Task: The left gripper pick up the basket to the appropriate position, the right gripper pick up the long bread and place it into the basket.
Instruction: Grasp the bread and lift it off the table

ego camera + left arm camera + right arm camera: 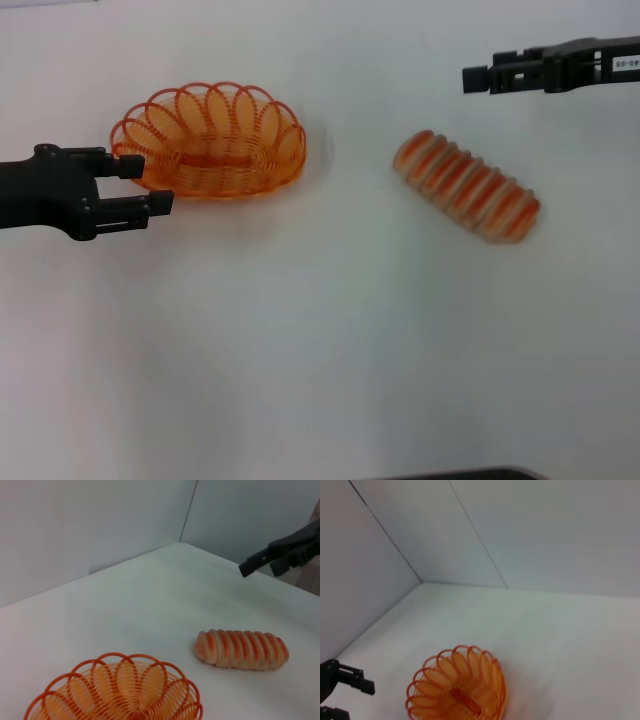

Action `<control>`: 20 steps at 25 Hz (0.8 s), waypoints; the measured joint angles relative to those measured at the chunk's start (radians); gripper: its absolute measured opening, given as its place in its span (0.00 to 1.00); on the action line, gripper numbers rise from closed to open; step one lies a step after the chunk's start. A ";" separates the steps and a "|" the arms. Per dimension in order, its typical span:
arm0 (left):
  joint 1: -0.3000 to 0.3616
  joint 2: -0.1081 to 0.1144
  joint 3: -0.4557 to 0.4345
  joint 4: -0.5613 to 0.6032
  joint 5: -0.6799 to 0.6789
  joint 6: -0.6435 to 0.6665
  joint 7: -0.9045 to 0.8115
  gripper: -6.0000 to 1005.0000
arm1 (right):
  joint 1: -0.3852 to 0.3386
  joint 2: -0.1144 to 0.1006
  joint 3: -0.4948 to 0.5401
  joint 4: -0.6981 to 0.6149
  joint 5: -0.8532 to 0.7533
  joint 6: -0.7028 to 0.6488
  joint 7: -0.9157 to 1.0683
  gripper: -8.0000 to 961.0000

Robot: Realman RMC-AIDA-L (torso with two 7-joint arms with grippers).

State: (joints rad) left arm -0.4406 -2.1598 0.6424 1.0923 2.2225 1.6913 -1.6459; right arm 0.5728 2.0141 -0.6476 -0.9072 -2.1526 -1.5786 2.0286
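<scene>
Head view | left pincer (146,184) open, empty, at basket (212,142) rim | right pincer (478,78) raised, closure unclear

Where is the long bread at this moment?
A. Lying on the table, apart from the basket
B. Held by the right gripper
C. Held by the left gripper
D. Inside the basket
A. The long bread lies on the white table, clear of the empty basket; the right gripper is apart from it, and the left gripper is at the basket's rim.
</scene>
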 joint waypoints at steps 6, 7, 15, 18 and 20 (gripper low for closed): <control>-0.002 0.002 0.000 0.004 0.006 -0.001 0.000 0.62 | 0.072 -0.004 -0.037 -0.002 -0.132 -0.029 0.131 0.90; -0.003 0.002 0.000 0.005 0.006 -0.001 0.000 0.62 | 0.093 -0.004 -0.038 -0.004 -0.175 -0.034 0.158 0.90; -0.004 0.001 0.008 0.028 0.008 0.002 -0.002 0.62 | 0.223 -0.005 -0.037 -0.016 -0.484 -0.044 0.297 0.92; -0.004 0.001 0.008 0.029 0.008 0.004 -0.003 0.62 | 0.247 0.000 -0.042 -0.016 -0.537 -0.048 0.303 0.93; -0.002 0.001 0.009 0.029 0.008 0.003 -0.003 0.62 | 0.268 0.007 -0.054 -0.017 -0.580 -0.055 0.304 0.94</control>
State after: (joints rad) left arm -0.4426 -2.1583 0.6517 1.1213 2.2304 1.6948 -1.6490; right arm 0.8404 2.0207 -0.7019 -0.9242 -2.7323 -1.6339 2.3327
